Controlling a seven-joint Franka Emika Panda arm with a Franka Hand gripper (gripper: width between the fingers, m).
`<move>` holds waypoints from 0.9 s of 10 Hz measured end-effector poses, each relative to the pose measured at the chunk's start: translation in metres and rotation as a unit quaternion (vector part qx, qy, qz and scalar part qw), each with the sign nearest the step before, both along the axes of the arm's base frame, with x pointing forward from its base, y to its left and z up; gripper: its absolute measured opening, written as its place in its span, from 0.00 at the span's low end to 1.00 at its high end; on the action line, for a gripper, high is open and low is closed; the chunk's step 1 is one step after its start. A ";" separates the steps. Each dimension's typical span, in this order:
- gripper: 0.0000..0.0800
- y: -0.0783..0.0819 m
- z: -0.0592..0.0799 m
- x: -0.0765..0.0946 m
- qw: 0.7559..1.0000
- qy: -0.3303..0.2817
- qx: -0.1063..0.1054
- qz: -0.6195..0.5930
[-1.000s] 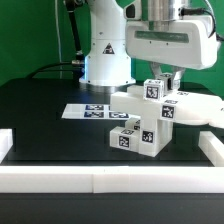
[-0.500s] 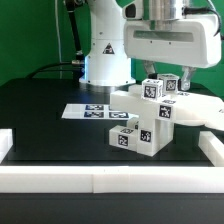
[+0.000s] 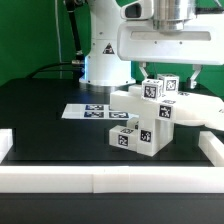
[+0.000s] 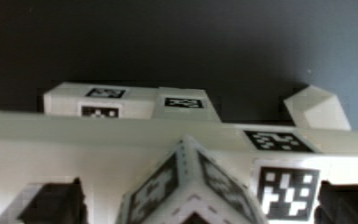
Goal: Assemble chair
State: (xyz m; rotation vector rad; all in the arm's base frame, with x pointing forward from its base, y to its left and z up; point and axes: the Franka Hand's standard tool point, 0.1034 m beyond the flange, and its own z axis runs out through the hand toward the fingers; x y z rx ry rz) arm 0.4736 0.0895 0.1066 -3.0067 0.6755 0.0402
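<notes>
Marker board [image 3: 88,111]: flat on the black worktop [image 3: 40,105] toward the exterior view's left, just in front of the robot's white base [image 3: 105,65]. Carries tags only; a fixed reference, not a part.

Chair [image 3: 148,115]: white blocky parts clustered mid-worktop, just beside the marker board on the exterior view's right. A broad slab lies flat with shorter tagged blocks standing on and against it. Sitting low and wide like this it looks steady, a sensible pose for adding parts from above.

Top blocks [image 3: 158,88]: two small tagged cubes at the highest point of the cluster, directly under the arm's head. Probably where the current step is centred.

Claw [image 3: 168,40]: raised above the chair, apart from it, fingers visible in the exterior view. Spread fully wide; nothing in its hold as far as either view shows. The wrist view looks down on chair parts [image 4: 176,135] with a finger on either side of a top block.

Rails [image 3: 110,180]: long low white border along the near edge, with side pieces at both ends; keeps loose parts within reach.

Judgement: the chair stands free on the worktop; whether the top blocks are properly seated cannot be told.
</notes>
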 end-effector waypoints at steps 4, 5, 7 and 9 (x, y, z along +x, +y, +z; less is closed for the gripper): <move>0.81 -0.003 0.000 0.000 0.990 -0.009 -0.002 0.142; 0.81 -0.003 0.000 0.000 0.984 -0.011 -0.002 0.178; 0.49 -0.003 0.000 0.000 0.980 -0.012 -0.001 0.196; 0.34 -0.003 0.000 0.000 0.980 -0.012 -0.001 0.196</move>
